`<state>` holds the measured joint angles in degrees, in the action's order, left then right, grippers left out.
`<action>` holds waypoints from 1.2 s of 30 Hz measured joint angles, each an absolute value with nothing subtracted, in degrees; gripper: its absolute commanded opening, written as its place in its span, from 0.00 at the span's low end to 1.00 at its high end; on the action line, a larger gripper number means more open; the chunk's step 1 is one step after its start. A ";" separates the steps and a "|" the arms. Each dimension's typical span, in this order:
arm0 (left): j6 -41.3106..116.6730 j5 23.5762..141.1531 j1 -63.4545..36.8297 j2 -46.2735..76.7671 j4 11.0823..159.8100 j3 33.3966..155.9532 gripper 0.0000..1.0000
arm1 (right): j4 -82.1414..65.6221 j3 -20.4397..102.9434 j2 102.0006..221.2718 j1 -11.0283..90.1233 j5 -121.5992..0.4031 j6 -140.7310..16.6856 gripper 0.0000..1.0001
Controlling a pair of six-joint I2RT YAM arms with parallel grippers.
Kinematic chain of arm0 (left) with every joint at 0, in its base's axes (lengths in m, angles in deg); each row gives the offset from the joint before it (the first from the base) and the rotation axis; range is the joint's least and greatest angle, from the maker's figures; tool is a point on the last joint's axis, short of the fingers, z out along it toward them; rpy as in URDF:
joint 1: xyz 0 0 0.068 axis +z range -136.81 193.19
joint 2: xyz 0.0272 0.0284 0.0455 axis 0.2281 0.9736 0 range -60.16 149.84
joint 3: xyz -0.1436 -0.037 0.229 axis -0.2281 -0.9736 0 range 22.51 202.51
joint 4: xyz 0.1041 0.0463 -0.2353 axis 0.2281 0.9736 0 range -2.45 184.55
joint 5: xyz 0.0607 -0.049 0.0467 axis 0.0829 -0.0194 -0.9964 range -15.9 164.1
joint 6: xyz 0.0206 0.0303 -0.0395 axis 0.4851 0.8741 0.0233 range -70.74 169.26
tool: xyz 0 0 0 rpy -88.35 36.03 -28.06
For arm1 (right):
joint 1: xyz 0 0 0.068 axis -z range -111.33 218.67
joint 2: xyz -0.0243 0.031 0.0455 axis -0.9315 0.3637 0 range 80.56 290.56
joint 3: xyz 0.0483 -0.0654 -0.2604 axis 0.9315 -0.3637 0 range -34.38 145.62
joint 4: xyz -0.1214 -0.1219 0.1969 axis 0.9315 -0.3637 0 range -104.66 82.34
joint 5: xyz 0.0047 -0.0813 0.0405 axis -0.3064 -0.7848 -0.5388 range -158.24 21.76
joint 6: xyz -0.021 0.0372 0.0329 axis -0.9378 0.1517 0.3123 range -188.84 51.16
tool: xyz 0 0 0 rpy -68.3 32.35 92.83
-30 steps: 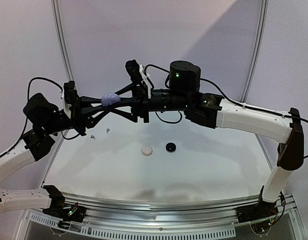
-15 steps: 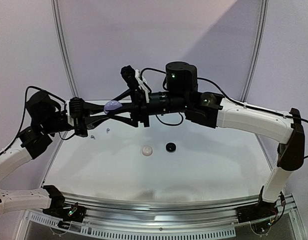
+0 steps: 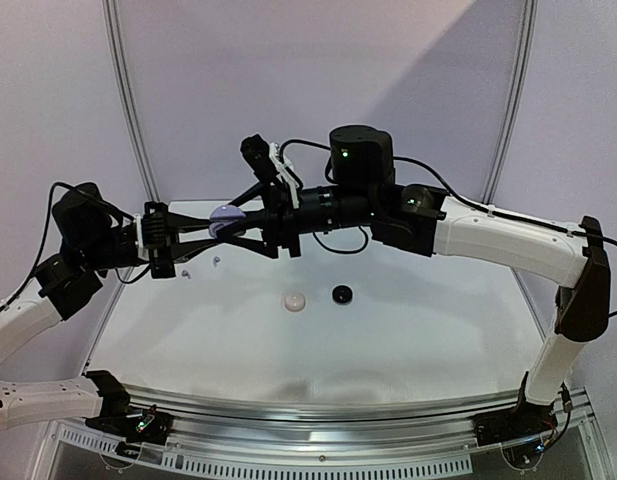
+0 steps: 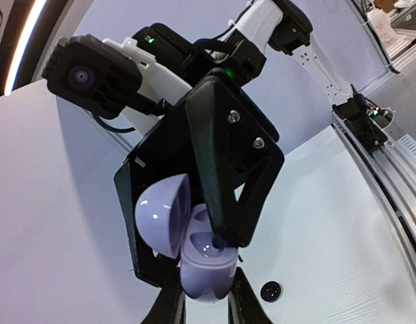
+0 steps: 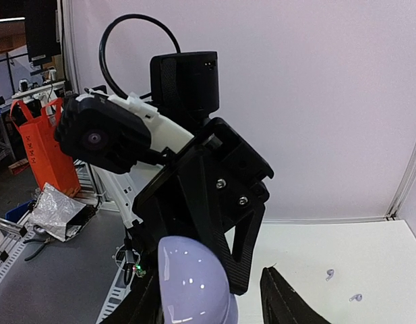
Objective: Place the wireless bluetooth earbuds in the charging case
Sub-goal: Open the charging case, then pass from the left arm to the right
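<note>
Left fingers (image 4: 172, 307): clamping the charging case (image 4: 206, 266) aloft.
Right fingers (image 4: 228, 196): spread, straddling its lid (image 4: 160, 216).
Hazard: I'm risking levering the case loose, dropping it.

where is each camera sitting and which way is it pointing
Top external: high behind the bases, looking down over the table; both arms show, meeting at the lavender case.
Left wrist: on the left arm, looking along the left jaws at the open case, right jaws beyond.
Right wrist: on the right arm, looking along the right jaws at the case lid, left arm beyond.
Shared: all three see the case; the wrist views face each other.
</note>
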<state>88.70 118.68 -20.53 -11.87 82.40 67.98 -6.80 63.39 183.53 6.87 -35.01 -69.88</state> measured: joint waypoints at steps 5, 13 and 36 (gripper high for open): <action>90.12 119.55 -20.57 -12.41 83.78 67.08 0.00 | -5.77 63.50 183.49 7.46 -35.07 -67.80 0.52; 84.24 119.84 -20.44 -12.68 82.99 65.64 0.00 | -4.68 63.61 183.49 7.92 -33.78 -66.01 0.73; 33.99 115.69 -18.19 -11.76 57.29 61.58 0.00 | 10.73 54.72 179.51 9.54 -35.97 -54.05 0.43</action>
<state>33.99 115.69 -18.19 -11.76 57.29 61.58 10.73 54.72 179.51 9.54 -35.97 -54.05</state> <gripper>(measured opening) 0.179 0.503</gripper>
